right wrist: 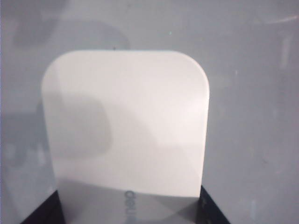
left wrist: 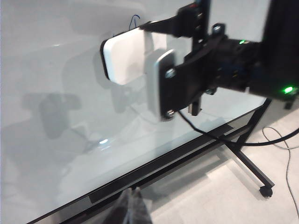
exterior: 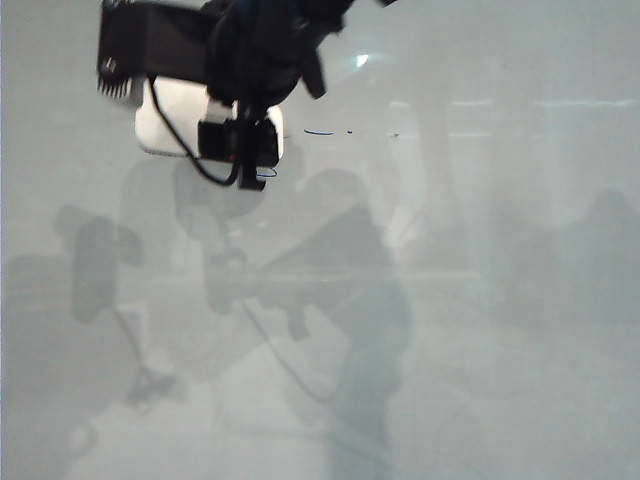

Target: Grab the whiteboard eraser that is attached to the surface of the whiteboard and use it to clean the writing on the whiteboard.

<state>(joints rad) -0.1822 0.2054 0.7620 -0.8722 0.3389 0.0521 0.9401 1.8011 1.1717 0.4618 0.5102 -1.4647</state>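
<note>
Right pincer grips the whiteboard eraser — jaws spread wide across it — against the whiteboard; left pincer closed.

Glossy whiteboard (pale grey), blue writing, white whiteboard eraser against it

The right gripper is matte black with flat angular plates, and a wrist bracket carries a pale grey rounded camera fixed by silver screws. Green lights glow on the dark wrist housing. A thin black cable loops beneath the black arm.
</note>
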